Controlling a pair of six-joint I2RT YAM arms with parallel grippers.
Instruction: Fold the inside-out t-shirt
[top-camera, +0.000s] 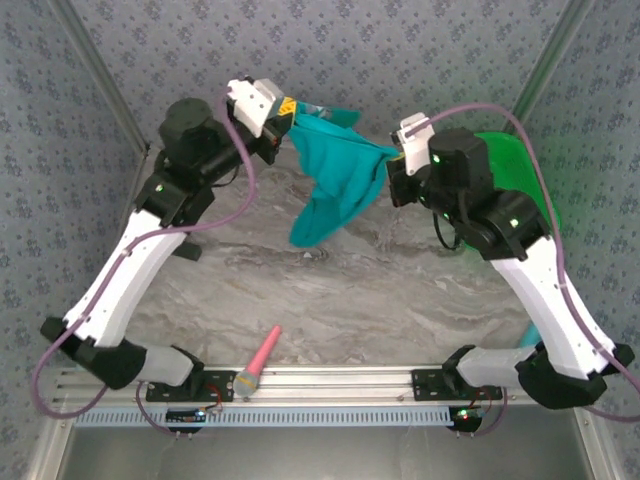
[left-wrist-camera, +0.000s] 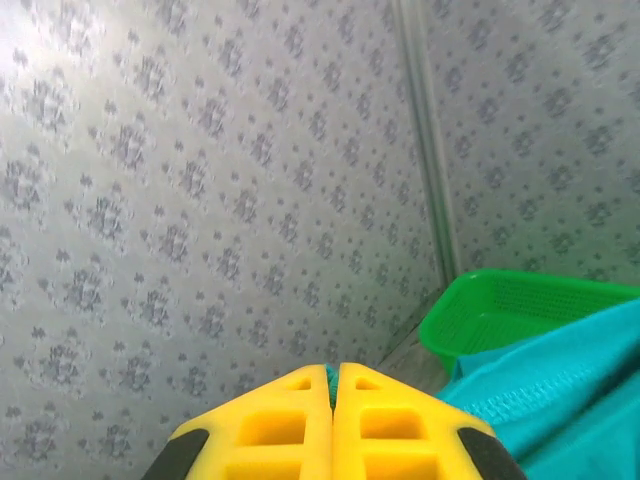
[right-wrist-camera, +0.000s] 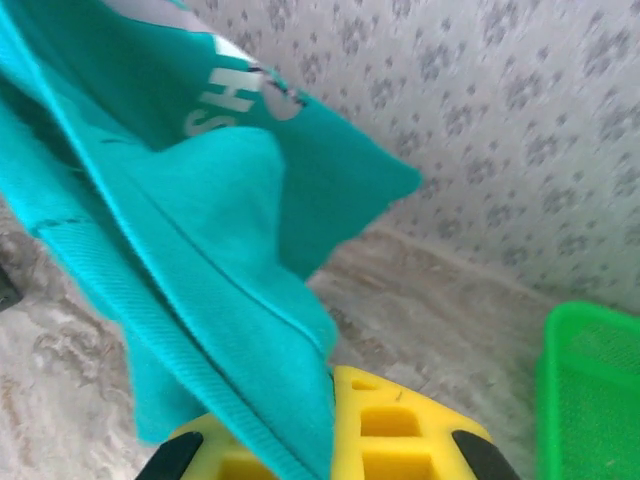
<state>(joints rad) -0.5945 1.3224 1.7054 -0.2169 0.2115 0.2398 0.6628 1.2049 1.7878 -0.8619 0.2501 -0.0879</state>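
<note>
2 pincers hold the inside-out t-shirt (top-camera: 340, 180) above the marbled surface (top-camera: 380, 300), its top edge stretched between them. The left pincer (top-camera: 284, 122) and the right pincer (top-camera: 396, 160) are each clenched on teal cloth. The right wrist view shows white lettering (right-wrist-camera: 215, 100) on the fabric. The left wrist view shows a stitched hem (left-wrist-camera: 520, 400) with the green basket (left-wrist-camera: 520, 310) beyond it.

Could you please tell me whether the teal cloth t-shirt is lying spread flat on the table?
No, the teal cloth t-shirt hangs bunched between the left gripper and the right gripper, not spread on the marble-patterned table.
</note>
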